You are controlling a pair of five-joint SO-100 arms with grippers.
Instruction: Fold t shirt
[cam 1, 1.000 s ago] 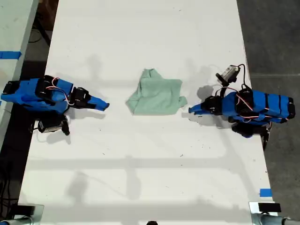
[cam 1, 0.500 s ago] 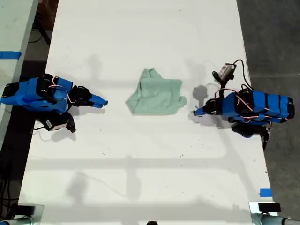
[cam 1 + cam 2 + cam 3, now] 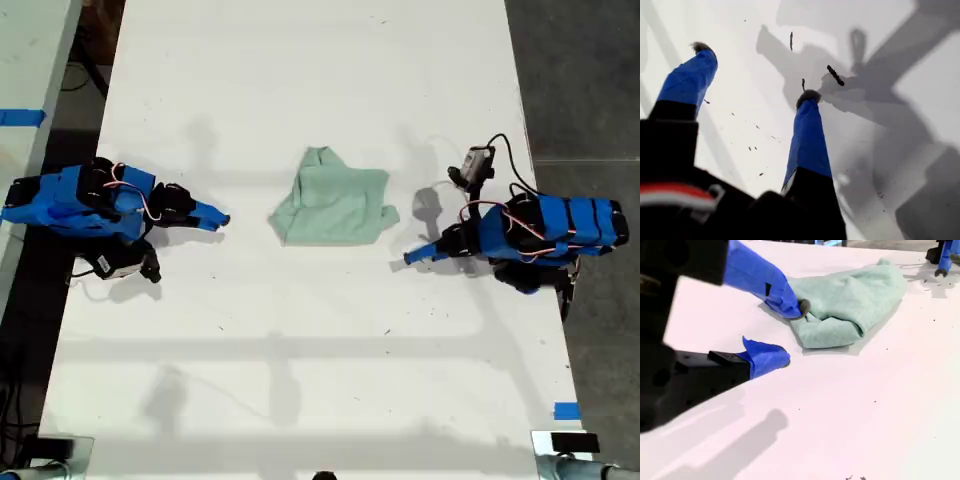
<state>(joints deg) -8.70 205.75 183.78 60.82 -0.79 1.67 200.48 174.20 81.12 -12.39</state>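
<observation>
The t shirt [image 3: 333, 207] lies bunched and folded over in a rough rectangle at mid-table, pale mint green and wrinkled, with a flap sticking out toward the exterior view's right. My second gripper [image 3: 218, 217] lies at the exterior view's left, pointing at the t shirt [image 3: 850, 300]. It stands open [image 3: 791, 332], a short gap from the cloth, holding nothing. My first gripper [image 3: 412, 257] sits at the exterior view's right, angled away from the shirt. It is open [image 3: 756, 71] over bare table. The first arm [image 3: 944, 252] shows beyond the shirt.
The white table [image 3: 300, 80] carries broad shadows and small dark specks [image 3: 835, 75]. Blue tape [image 3: 565, 410] marks its near right corner in the exterior view. A second table with tape [image 3: 20, 117] stands at that view's left; dark floor lies at its right.
My first gripper drew back from the shirt's flap, then swung toward the exterior view's lower left. My second gripper pulled back slightly from the shirt. The shirt has not moved.
</observation>
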